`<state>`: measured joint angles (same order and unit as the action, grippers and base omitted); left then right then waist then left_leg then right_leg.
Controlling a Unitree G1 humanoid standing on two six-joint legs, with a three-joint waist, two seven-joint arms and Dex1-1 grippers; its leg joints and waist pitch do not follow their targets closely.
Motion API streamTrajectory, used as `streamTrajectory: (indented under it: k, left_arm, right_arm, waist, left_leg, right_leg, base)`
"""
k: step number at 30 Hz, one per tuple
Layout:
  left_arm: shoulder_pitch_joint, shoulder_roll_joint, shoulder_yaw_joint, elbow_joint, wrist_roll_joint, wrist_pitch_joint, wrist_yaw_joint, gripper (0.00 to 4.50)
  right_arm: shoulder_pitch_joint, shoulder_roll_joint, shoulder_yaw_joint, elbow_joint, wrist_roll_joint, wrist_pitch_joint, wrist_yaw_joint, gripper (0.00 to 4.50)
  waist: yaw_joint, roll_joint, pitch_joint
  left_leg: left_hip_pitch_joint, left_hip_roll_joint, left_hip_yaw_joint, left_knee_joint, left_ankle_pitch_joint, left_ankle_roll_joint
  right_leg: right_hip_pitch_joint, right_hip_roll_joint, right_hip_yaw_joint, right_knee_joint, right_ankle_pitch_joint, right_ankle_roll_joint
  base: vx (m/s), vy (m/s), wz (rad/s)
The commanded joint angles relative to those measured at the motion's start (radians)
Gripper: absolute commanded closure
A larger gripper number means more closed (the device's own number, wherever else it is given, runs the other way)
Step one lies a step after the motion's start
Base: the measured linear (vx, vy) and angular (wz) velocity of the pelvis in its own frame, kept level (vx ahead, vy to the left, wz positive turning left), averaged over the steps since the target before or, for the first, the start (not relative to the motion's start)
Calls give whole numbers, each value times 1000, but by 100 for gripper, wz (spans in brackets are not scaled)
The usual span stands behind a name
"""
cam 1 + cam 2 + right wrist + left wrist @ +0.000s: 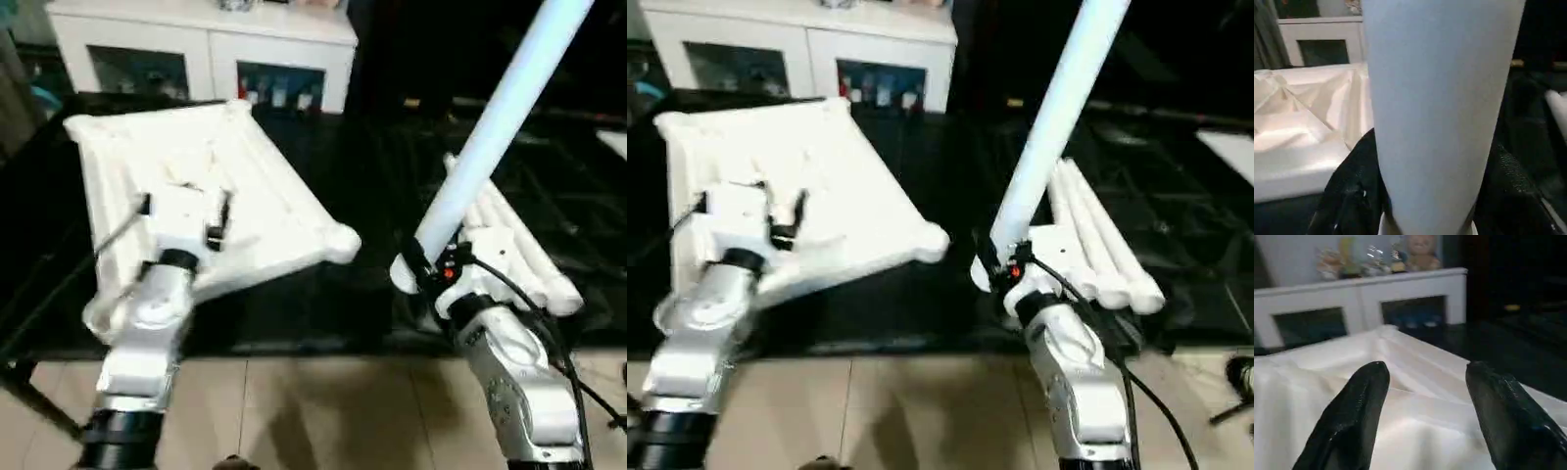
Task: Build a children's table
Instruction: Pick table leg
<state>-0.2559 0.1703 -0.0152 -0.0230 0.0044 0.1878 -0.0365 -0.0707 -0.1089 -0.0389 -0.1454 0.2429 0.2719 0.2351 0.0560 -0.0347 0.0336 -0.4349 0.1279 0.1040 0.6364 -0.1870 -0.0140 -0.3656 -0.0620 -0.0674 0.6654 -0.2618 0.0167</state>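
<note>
Right gripper (pixel 428 262) holds one white leg (pixel 502 117) tilted up, over the black work table (pixel 372 186)
Left gripper (pixel 1422 396), fingers spread with nothing between them, hovers over the ribbed tabletop (pixel 245 186); three spare legs (pixel 519 250) lie just beyond the right gripper

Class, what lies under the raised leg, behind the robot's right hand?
Three spare white legs lie side by side on the black table. Their near ends are partly covered by the right gripper, shut on the raised leg.
</note>
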Motion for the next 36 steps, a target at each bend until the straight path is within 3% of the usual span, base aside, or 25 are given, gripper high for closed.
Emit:
streamTrajectory:
  k: [1, 3, 6, 12, 13, 14, 15, 16, 17, 18, 19, 20, 21, 22, 23, 24, 27, 28, 29, 30, 31, 32, 34, 35, 36]
  left_arm:
    - [-20, 4, -23, 7, 28, -13, 6, 151]
    - [-23, 13, -28, 16, 45, -25, 0, 151]
    - [-35, 20, -22, 27, 36, -22, -25, 151]
    - [-21, 2, -21, 31, 1, -22, -41, 151]
    - [-20, -12, -18, 39, 0, -24, -26, 151]
    - [-20, -15, -16, 40, 0, -23, -23, 151]
    - [-20, -20, -14, 43, -4, -27, -24, 151]
    - [-20, -23, -15, 42, -4, -29, -25, 151]
    - [-20, -28, -17, 41, -3, -36, -26, 151]
    - [-20, -31, -19, 39, -4, -39, -30, 151]
    - [-19, -33, -20, 37, -4, -39, -31, 151]
    - [-18, -37, -21, 33, -1, -35, -26, 151]
    - [-18, -37, -21, 33, -1, -35, -26, 151]
    - [-18, -37, -22, 33, -1, -32, -27, 151]
    - [-19, -37, -22, 33, -1, -33, -28, 151]
    - [-20, -38, -22, 34, -2, -36, -30, 151]
    - [-34, -42, -22, 49, 3, -41, -31, 151]
    - [-36, -42, -21, 52, 2, -41, -32, 151]
    - [-38, -41, -22, 55, 5, -42, -30, 151]
    - [-39, -41, -25, 58, 7, -47, -33, 151]
    - [-39, -42, -26, 58, 7, -47, -34, 151]
    - [-40, -42, -25, 58, 8, -47, -34, 151]
    - [-42, -42, -23, 61, 9, -45, -28, 151]
    - [-39, -43, -21, 59, 10, -45, -23, 151]
    - [-37, -46, -18, 58, 12, -46, -18, 151]
  right_arm:
    - [-6, -17, -35, -21, 6, 7, -10, 258]
    - [-2, -20, -41, -23, 3, 11, -16, 258]
    - [8, -25, -55, -29, -4, 18, -34, 258]
    - [6, -45, -68, -47, 7, 28, -26, 258]
    - [3, -56, -60, -54, 0, 27, -15, 258]
    - [3, -58, -57, -56, -4, 27, -14, 258]
    - [3, -58, -55, -58, -3, 29, -12, 258]
    - [2, -59, -53, -59, 0, 31, -8, 258]
    - [-1, -65, -48, -59, -3, 34, -5, 258]
    - [-4, -69, -43, -59, -5, 34, -2, 258]
    - [-7, -71, -40, -58, -6, 34, -1, 258]
    - [-16, -70, -40, -52, -3, 35, 3, 258]
    - [-16, -70, -40, -52, -3, 35, 3, 258]
    - [-26, -71, -39, -44, -2, 33, 6, 258]
    - [-31, -73, -38, -41, -3, 32, 7, 258]
    - [-35, -75, -37, -37, -5, 31, 7, 258]
    - [-47, -80, -35, -33, -9, 29, 9, 258]
    - [-48, -79, -34, -34, -9, 30, 9, 258]
    - [-48, -79, -34, -36, -7, 31, 11, 258]
    - [-49, -83, -33, -35, -9, 31, 11, 258]
    - [-49, -84, -33, -35, -10, 32, 11, 258]
    - [-51, -84, -33, -33, -9, 33, 10, 258]
    - [-60, -82, -31, -25, -13, 35, 11, 258]
    - [-63, -84, -28, -23, -13, 34, 16, 258]
    - [-67, -85, -25, -19, -13, 33, 21, 258]
  waist:
    - [31, -29, -44]
    - [28, -12, -27]
    - [-5, 29, -31]
    - [-13, 31, -24]
    - [3, 18, -20]
    - [6, 43, -30]
    - [-6, 39, -26]
    - [-6, 30, -23]
    - [-11, 4, -15]
    - [-18, -1, 0]
    - [-50, 25, 17]
    - [-61, 71, 29]
    - [-68, 101, 25]
    - [-109, 92, -2]
    - [-114, 101, -9]
    - [-124, 94, -10]
    - [-150, 50, -23]
    - [-147, 16, -29]
    - [-99, -20, -35]
    - [-76, -47, -53]
    - [-78, -43, -46]
    - [-59, -48, -38]
    - [-36, -29, -45]
    - [-29, 17, -43]
    - [-47, 50, -64]
  left_leg:
    - [20, 52, -10, -24, -136, -17]
    - [24, 63, -3, -62, -180, -55]
    - [45, 102, -36, -123, -526, -130]
    - [58, 97, -18, -129, -562, -130]
    - [-9, 64, -50, -160, -543, -90]
    - [-34, 38, -61, -200, -546, -69]
    - [-29, 32, -72, -198, -530, -71]
    - [-10, 17, -75, -160, -570, -96]
    - [46, 16, -67, -36, -535, -89]
    - [90, 16, -56, 56, -464, -81]
    - [104, 32, -45, 186, -309, -79]
    - [18, 82, -68, 26, -521, -91]
    - [6, 80, -95, -99, -717, -118]
    - [93, 81, -202, -150, -835, -81]
    - [150, 108, -255, -145, -850, -42]
    - [155, 114, -316, -142, -806, 65]
    - [164, 5, -414, -187, -490, 130]
    - [161, -63, -405, -174, -346, 100]
    - [21, -126, -274, -42, -294, 131]
    - [-12, -135, -145, 79, -286, 172]
    - [-42, -98, -46, 143, -166, 198]
    - [-48, -81, -6, 134, -52, 181]
    - [-46, -45, 16, 68, 55, 199]
    - [11, 4, -17, -18, 119, 259]
    - [86, 47, -83, -37, 158, 331]
  right_leg:
    - [26, -191, 93, -168, -482, 27]
    - [14, -149, 50, -178, -688, 14]
    - [18, -97, 3, -150, -508, -57]
    - [18, -118, 9, -167, -442, -88]
    - [74, -134, -39, -149, -439, -91]
    - [98, -84, -58, -101, -377, -84]
    - [83, -92, -57, -96, -348, -106]
    - [69, -135, -52, -141, -476, -140]
    - [45, -213, -66, -226, -742, -143]
    - [26, -249, -106, -288, -867, -142]
    - [53, -292, -196, -328, -969, -137]
    - [176, -223, -242, -222, -836, -71]
    - [210, -112, -232, -98, -615, -70]
    - [97, 26, -137, 32, -221, -53]
    - [50, 17, -85, 43, -222, -52]
    - [34, 7, -39, 72, -235, -63]
    - [58, 24, 41, 33, -256, -79]
    - [95, -7, 91, -59, -309, -91]
    - [225, -109, 164, -196, -326, -193]
    - [267, -159, 166, -231, -274, -227]
    - [253, -162, 105, -208, -82, -128]
    - [243, -121, 35, -213, 124, -34]
    - [275, -73, -43, -228, 232, 11]
    - [269, -28, -128, -219, 213, 96]
    - [252, 21, -163, -135, 179, 117]
  base:
    - [-126, -93, -26]
    - [-97, -38, -29]
    - [-66, 6, -21]
    - [-9, 5, -3]
    - [0, 0, 0]
    - [-45, 34, 22]
    - [-14, 12, 53]
    - [-14, 12, 53]
    - [-7, -13, 52]
    - [-4, 40, 34]
    - [-4, 40, 34]
    - [120, 113, 27]
    - [184, 96, 58]
    - [184, 96, 58]
    - [125, 18, 64]
    - [94, -11, 37]
    - [60, -9, 21]
    - [101, -74, 37]
    - [114, -161, 59]
    - [114, -161, 59]
    - [145, -185, 56]
    - [178, -173, 51]
    - [239, -200, 71]
    - [245, -136, 69]
    - [234, -115, 47]
